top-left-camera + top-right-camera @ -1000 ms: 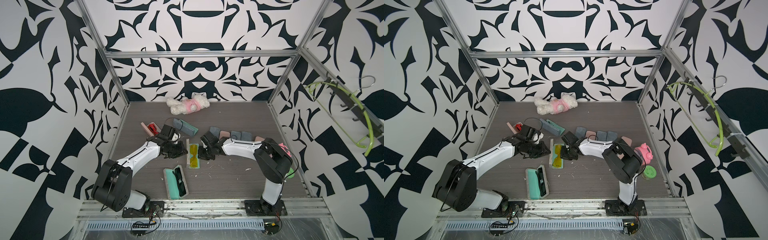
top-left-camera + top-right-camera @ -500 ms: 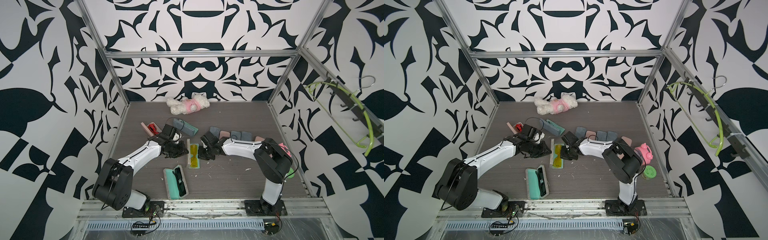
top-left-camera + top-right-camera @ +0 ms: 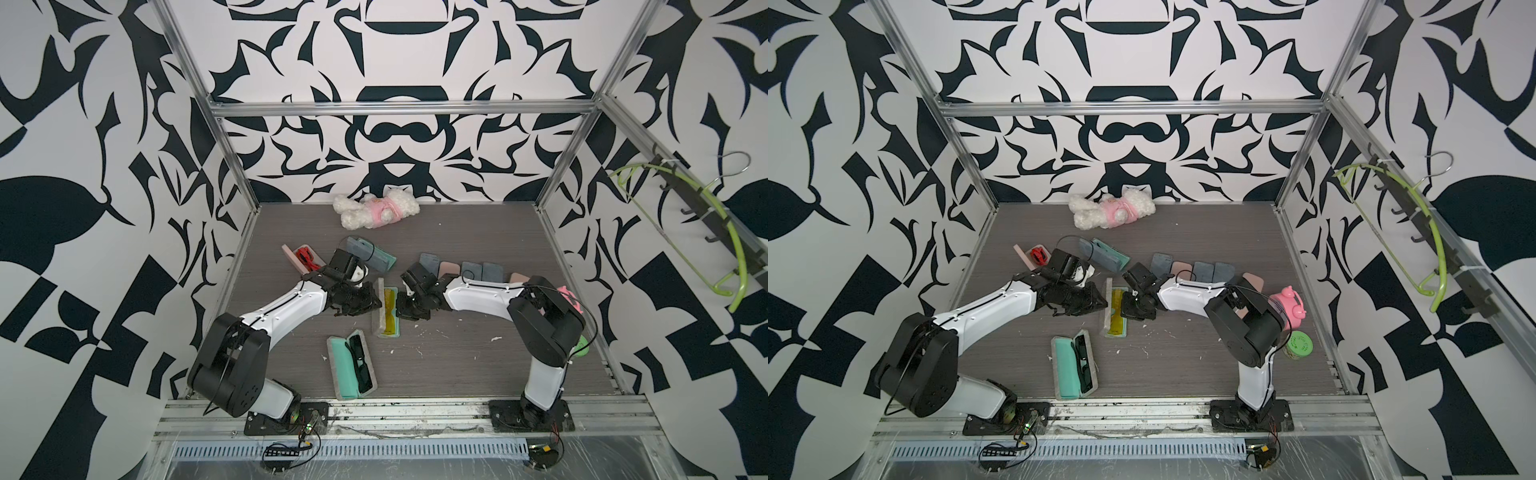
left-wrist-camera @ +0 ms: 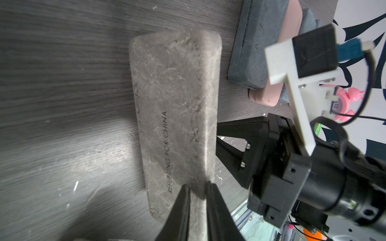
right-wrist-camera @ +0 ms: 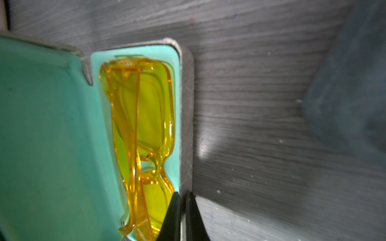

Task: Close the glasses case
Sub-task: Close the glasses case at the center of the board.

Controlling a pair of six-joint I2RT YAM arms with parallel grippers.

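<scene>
Jamming is the risk: right gripper [image 5: 183, 194], clamped on the base rim [image 5: 187, 104], blocks the lid [image 4: 175, 104]; left gripper [image 4: 197, 185], pinching that lid, may slip.

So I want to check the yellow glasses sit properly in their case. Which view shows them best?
The right wrist view: the yellow glasses show large and close, folded inside the open case. In both top views the glasses are a small yellow patch. The left wrist view shows the grey outside of the lid, no glasses.
</scene>
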